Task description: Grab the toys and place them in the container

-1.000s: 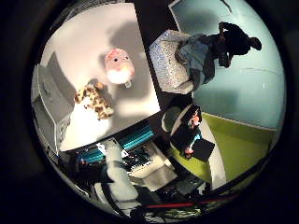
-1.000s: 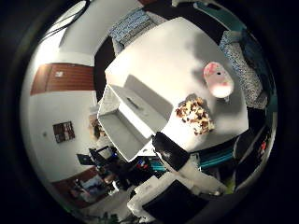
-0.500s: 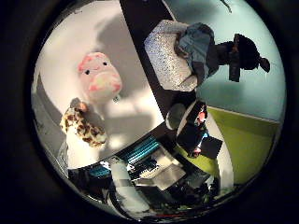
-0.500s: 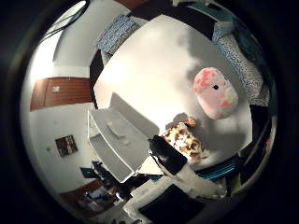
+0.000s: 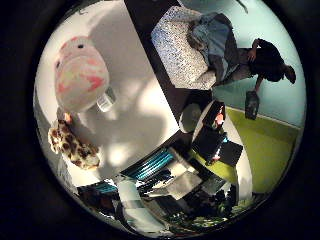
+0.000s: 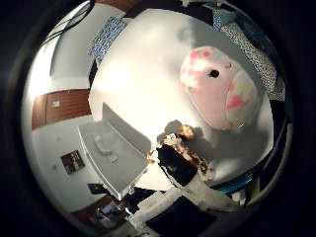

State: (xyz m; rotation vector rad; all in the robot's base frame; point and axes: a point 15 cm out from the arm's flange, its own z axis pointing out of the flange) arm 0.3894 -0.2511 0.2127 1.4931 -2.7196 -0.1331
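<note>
Both toys lie loose on the white tabletop [image 6: 133, 84], which suggests neither has been collected yet. The pink plush toy [image 6: 222, 91] is the landmark: it fills a large share of both palm views, so the palm is judged to be close above it and it looks like the first target. Just beside the pink plush, apparently touching or nearly so, lies the spotted plush toy [image 5: 72, 147], brown and white. The container [image 6: 111, 155], a white open bin, sits at the tabletop's edge, beyond the spotted plush from the pink one and near enough for a short carry. Of the hand [image 6: 190, 180] only one black-tipped white part shows, reaching across the spotted plush; whether it touches it cannot be told. How far apart the fingers stand cannot be told either, and nothing appears to be held.
</note>
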